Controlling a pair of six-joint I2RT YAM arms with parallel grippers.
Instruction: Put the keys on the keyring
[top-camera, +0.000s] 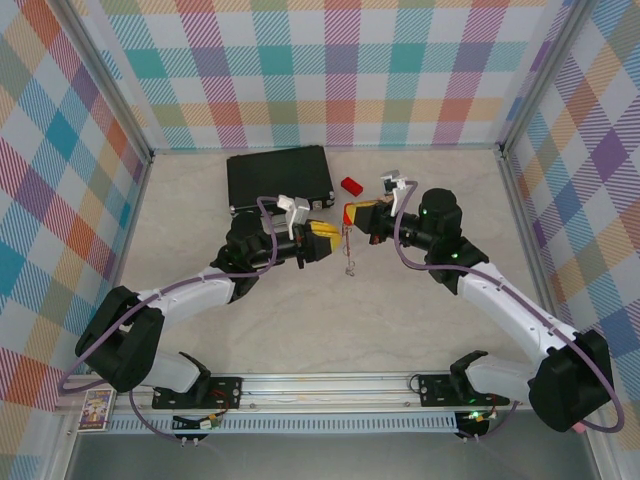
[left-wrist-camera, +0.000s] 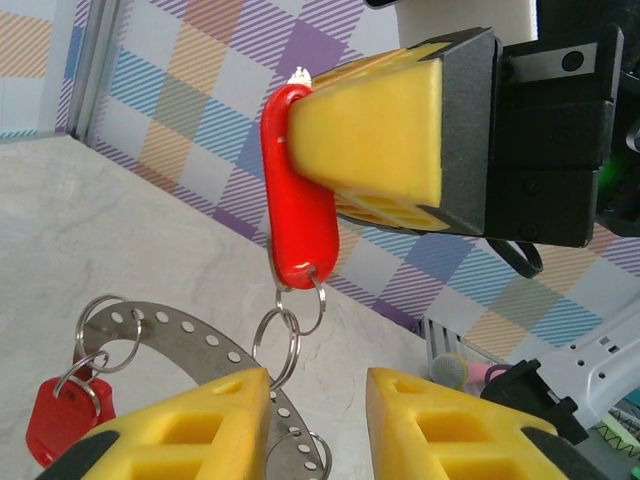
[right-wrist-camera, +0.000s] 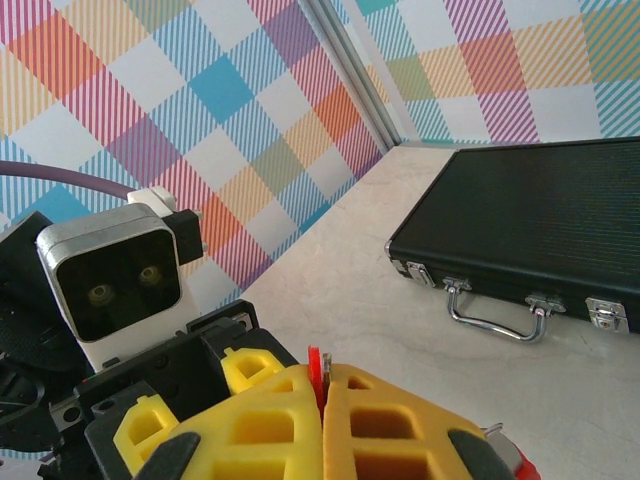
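Observation:
My right gripper (top-camera: 348, 214) is shut on the red head of a key (left-wrist-camera: 299, 190), held above the table; its yellow fingers (left-wrist-camera: 380, 130) pinch the head, whose thin red edge (right-wrist-camera: 316, 366) shows between the pads. Small split rings (left-wrist-camera: 287, 325) hang from the head's lower end. Below them curves the keyring (left-wrist-camera: 185, 335), a silver perforated band with small loops. A second red-headed key (left-wrist-camera: 55, 420) hangs on it at the left. My left gripper (left-wrist-camera: 318, 405) sits just below, open; the band passes by its left finger. In the top view it (top-camera: 322, 241) faces the dangling keyring (top-camera: 349, 256).
A black case (top-camera: 279, 177) with a metal handle (right-wrist-camera: 495, 310) lies at the back, left of centre. A small red block (top-camera: 351, 185) rests on the table to its right. Checked walls enclose the table on three sides.

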